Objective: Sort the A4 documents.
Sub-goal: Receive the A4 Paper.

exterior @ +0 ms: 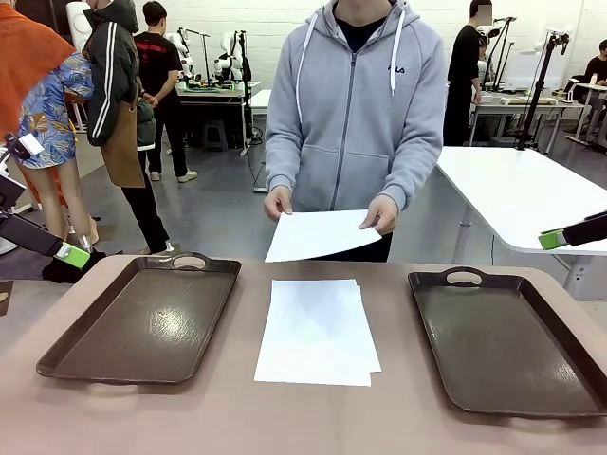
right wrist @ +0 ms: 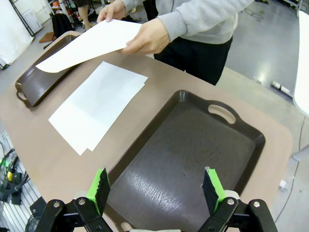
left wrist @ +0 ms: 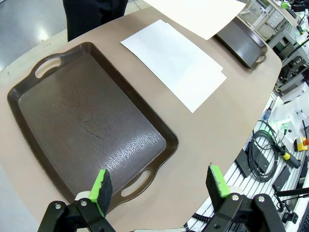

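Your left gripper [left wrist: 159, 186] and right gripper [right wrist: 157, 188] hang with jaws spread, holding nothing, each over the near end of its tray: left tray [left wrist: 87, 121], right tray [right wrist: 193, 159]. Both trays are bare, so sorting looks unstarted. The A4 documents [exterior: 318, 332] are a flat, white, slightly fanned stack mid-table [exterior: 228, 417] between the trays. At the far edge the person's hands [exterior: 382, 216] hold another sheet [exterior: 318, 235]. Next you'll likely need a pinch on a thin paper edge.

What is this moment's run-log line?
left end effector open; right end effector open; person's hands hold sheet; paper stack between left tray, right tray
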Action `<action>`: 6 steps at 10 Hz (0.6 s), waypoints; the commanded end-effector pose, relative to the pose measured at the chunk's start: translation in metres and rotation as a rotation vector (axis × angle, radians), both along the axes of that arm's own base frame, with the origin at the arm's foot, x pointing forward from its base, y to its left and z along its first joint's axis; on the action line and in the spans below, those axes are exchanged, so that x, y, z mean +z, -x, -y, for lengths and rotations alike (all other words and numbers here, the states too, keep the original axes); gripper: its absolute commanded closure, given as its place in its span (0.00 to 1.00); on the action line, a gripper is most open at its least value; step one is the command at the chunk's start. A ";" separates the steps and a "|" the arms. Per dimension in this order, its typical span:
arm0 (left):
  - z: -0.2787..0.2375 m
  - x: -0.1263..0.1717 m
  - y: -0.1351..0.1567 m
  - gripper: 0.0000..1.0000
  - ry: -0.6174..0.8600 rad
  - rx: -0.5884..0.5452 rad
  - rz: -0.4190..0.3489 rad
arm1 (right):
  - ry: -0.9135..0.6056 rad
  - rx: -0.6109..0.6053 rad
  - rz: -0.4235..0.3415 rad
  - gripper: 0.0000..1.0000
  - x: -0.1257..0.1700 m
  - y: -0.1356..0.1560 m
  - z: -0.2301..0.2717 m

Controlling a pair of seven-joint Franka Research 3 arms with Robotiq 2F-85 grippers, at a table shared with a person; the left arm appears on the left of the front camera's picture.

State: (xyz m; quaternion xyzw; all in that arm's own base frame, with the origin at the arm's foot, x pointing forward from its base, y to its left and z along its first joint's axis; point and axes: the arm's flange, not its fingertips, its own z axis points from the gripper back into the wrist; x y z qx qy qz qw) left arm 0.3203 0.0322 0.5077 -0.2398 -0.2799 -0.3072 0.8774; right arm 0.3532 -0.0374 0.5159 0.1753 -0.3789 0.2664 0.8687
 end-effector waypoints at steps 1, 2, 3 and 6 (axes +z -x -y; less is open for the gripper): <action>-0.002 0.000 0.000 0.00 0.011 -0.014 0.010 | -0.007 0.016 0.000 0.00 0.000 0.001 0.001; -0.002 0.000 0.000 0.00 0.011 -0.014 0.010 | -0.007 0.016 0.000 0.00 0.000 0.001 0.001; -0.002 0.000 0.000 0.00 0.011 -0.014 0.010 | -0.007 0.016 0.000 0.00 0.000 0.001 0.001; -0.002 0.000 0.000 0.00 0.011 -0.014 0.010 | -0.007 0.016 0.000 0.00 0.000 0.001 0.001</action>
